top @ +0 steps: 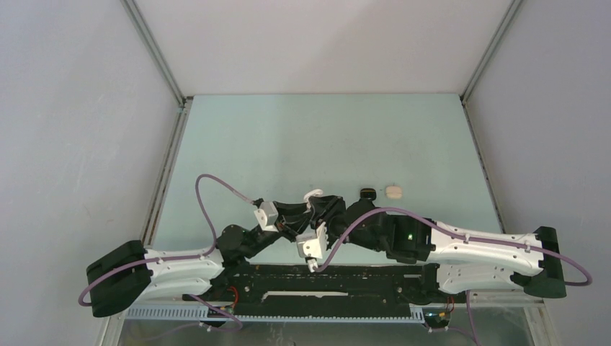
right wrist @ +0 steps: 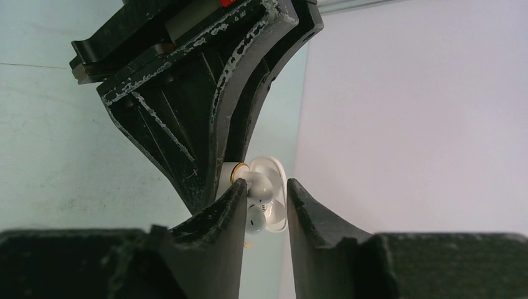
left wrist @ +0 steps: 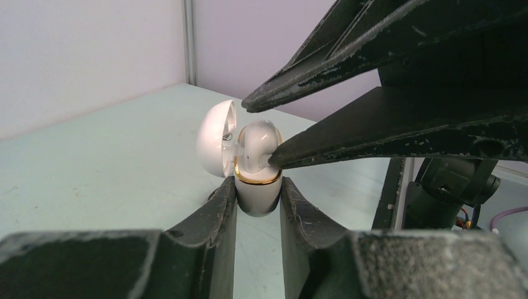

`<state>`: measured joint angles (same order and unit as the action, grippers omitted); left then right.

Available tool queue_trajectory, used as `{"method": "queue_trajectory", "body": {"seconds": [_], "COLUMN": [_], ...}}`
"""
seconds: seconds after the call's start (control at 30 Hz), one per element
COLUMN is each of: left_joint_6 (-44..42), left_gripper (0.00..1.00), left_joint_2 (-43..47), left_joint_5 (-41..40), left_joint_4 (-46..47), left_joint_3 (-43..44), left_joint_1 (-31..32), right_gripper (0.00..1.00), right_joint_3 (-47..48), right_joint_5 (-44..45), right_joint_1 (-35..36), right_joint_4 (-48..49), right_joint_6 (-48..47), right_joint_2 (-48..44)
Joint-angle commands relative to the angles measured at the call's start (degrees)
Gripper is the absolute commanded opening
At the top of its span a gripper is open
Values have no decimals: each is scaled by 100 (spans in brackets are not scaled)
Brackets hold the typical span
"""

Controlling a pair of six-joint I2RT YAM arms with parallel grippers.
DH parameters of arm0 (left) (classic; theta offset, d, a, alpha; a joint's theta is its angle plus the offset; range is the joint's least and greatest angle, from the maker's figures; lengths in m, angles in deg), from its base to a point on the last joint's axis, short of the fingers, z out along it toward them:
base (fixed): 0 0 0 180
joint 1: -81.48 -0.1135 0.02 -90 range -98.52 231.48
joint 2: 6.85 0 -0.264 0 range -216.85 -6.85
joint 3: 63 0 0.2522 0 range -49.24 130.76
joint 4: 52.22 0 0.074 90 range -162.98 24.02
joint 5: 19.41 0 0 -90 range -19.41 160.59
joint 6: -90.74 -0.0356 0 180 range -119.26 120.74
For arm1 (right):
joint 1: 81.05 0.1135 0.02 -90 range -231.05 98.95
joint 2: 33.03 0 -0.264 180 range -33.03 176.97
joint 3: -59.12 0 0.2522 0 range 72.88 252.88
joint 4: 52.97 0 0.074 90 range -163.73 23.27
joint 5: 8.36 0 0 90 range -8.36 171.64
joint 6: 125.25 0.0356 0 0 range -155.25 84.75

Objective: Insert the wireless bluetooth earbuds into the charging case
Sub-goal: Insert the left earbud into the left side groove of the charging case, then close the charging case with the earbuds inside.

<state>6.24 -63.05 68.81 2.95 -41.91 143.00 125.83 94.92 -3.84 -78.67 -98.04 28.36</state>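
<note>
2 arms, the left arm (top: 180, 263) and the right arm (top: 475, 249), meet over the near middle of the table (top: 288, 137). The white case (top: 313, 193) shows between their ends. Farther right, well apart from them, a black piece (top: 368, 192) and a white piece (top: 393, 191) lie near each other on the table.

From the left wrist, the left gripper (left wrist: 257, 187) pinches the base of the case upright, 1 finger pressed on each side. The lid (left wrist: 215, 140) stands open, tipped back to the left. 1 white bud (left wrist: 258, 140) sits in the case, its rounded top rising above the gold rim. The right gripper (left wrist: 260, 132) reaches in from the upper right with its jaws spread: the lower finger touches the side of the bud, and the upper finger hangs clear above it.

From the right wrist, the right gripper's 2 fingers frame the bud and the open lid. The left gripper comes in from the side, pressed on the case. Just below the bud a second round white shape with a dark dot shows; I cannot tell what it is.
</note>
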Motion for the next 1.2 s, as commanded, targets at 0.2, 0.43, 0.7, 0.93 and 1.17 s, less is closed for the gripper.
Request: {"method": "queue_trajectory", "body": {"seconds": [0.2,0.43,0.7,0.93,1.17], "left_joint_6": [-170,-193,-267,-414,-61], "left_gripper": [0,0,0,0,0], "left_joint_2": [-76,-169,-142,-213,-740], "left_joint_5": [-112,-163,-91,646,1457], "left_joint_4": [330,334,-199,-1320,-1685], "left_joint_3": [56,48,206,701,1234], "left_joint_1": [18,18,18,18,18], "right_gripper": [44,61,75,75,70], "right_joint_3": [1024,1836,3028,3384,2701], "right_joint_5": [-339,-1332,-4553,-6841,-7827], "right_joint_1": [19,-680,-3488,-5804,-5931], "right_joint_4": [-1423,-2283,-4580,-6941,-7064], "right_joint_6": [1119,2200,2973,1759,644], "right_joint_2": [114,39,594,1940,2179]}}
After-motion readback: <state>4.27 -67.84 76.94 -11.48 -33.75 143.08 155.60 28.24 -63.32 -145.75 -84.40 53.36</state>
